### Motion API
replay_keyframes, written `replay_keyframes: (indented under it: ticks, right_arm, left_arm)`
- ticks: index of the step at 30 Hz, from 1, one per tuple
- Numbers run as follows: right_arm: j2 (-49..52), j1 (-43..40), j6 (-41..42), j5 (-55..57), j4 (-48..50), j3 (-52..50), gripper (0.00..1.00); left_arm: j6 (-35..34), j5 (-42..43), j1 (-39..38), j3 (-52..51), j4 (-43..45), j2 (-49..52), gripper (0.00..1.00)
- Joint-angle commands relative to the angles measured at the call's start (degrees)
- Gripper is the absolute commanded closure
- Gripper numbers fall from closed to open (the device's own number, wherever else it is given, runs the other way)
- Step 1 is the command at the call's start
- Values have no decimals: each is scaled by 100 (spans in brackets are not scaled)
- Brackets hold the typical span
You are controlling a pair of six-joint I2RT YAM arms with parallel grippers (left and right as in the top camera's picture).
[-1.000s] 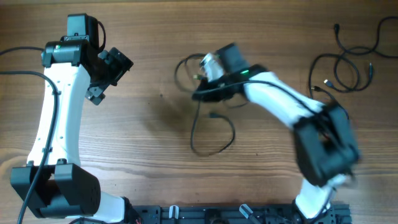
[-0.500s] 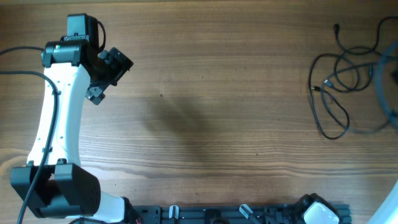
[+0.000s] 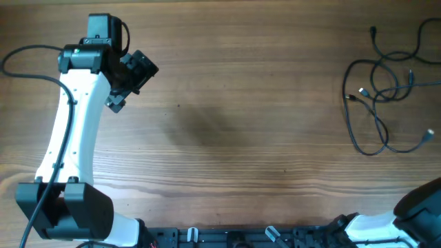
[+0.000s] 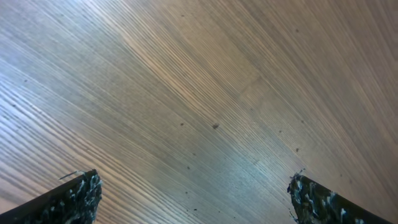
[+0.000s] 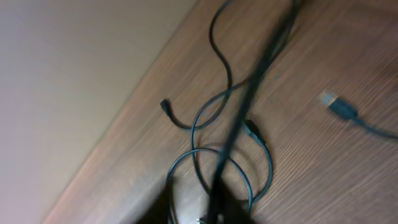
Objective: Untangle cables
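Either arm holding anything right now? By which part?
Left jaws wide over bare table: nothing held. Right jaws: view blurred; a cable strand runs toward the camera, hold cannot be told.

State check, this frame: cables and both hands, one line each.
cables: loose overlapping loops at the right end of the table, strands crossing, not separated.
left hand: open, empty, over bare table.
right hand: blurred at the wrist view's bottom edge; open or shut unclear.
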Motion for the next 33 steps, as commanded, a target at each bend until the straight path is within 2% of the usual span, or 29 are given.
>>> replay_keyframes:
  ticks: [1,3,6,13,18,20,25,28,31,33]
  right_arm:
    - [96,-11,236,-229,26,7,1]
    - [35,-11,234,-492,24,7,1]
    - [-214,2,223,-702,-166,7,0]
    - [-1528,542,-562,-1331,-691,7,0]
    - [-2774,1919,-1731,-1386,-1434,7,0]
    - [-3198,2671,-1967,-852,-1884,7,0]
    - [-3709,3928,-2393,426,-2883,7,0]
    - [-3853,4358,-2232,555,-3447,7,0]
    - [-3856,4415,-1311,503,-3899,4,0]
    - [-3821,4415,-1023,516,-4092,4,1]
  left_arm:
    - [140,-76,-181,33,127,-92,0]
    - [144,-76,-251,33,232,-92,0]
    - [566,-74,-400,35,476,-114,0]
    - [1397,468,-463,79,1207,-837,0]
    - [1469,417,-459,76,1429,-1617,1]
    - [1469,415,-457,76,1427,-1707,0]
    - [1467,415,-457,76,1427,-1696,0]
    - [1469,415,-457,76,1427,-1696,0]
    - [1467,415,-457,76,1427,-1696,0]
    - [1467,415,-457,76,1427,-1696,0]
